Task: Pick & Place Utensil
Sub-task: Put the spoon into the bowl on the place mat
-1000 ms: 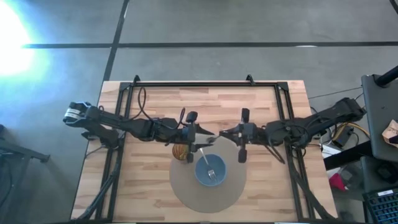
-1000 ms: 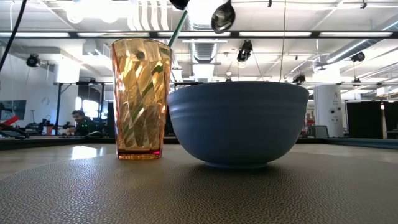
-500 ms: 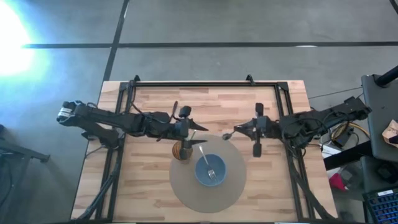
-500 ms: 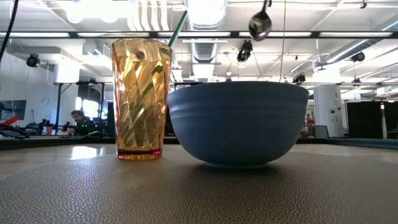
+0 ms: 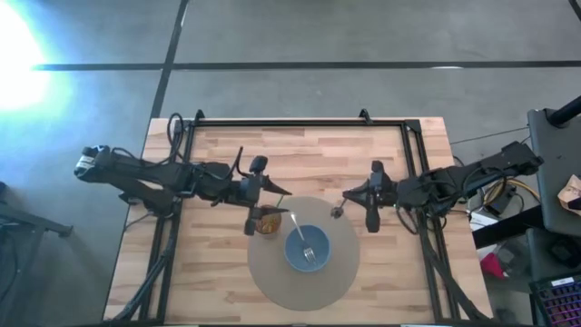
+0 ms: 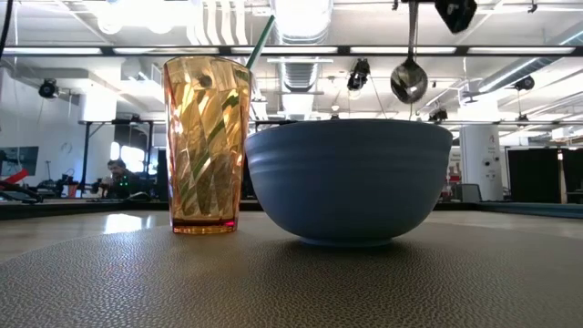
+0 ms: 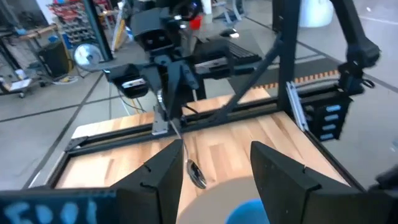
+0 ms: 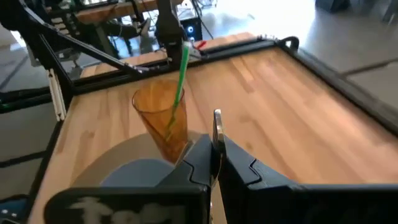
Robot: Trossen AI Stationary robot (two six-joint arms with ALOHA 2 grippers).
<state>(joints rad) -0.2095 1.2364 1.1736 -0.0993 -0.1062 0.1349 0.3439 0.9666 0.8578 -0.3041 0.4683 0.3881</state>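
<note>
A metal spoon (image 6: 409,80) hangs bowl-down in my right gripper (image 5: 351,198), just right of the blue bowl (image 5: 307,252); the left wrist view shows it too (image 7: 195,173). A fork (image 5: 305,243) lies in that bowl. The amber cup (image 5: 266,222) holds a green straw (image 6: 260,42) and stands to the left of the bowl, both on a round grey mat (image 5: 272,282). My left gripper (image 7: 214,180) is open and hovers above the cup, touching nothing. My right gripper pinches the spoon's handle (image 8: 217,127) between its two fingers, a little below its free end, which sticks out past the fingertips. The fingers come from the table's right side and lie across the handle. The spoon is lifted clear, and its bowl (image 7: 195,173) hangs below.
The black frame rails (image 5: 300,121) run along the table's far edge and down both sides. Bare wood (image 5: 318,154) lies between the mat and the far rail. In the low view, a person (image 6: 115,175) sits in the room beyond the table.
The two grippers have drawn apart. The left has pulled back toward the table's left edge. The right has carried the spoon toward the right edge, and the spoon has tipped until its bowl hangs lower, near the blue bowl's rim.
</note>
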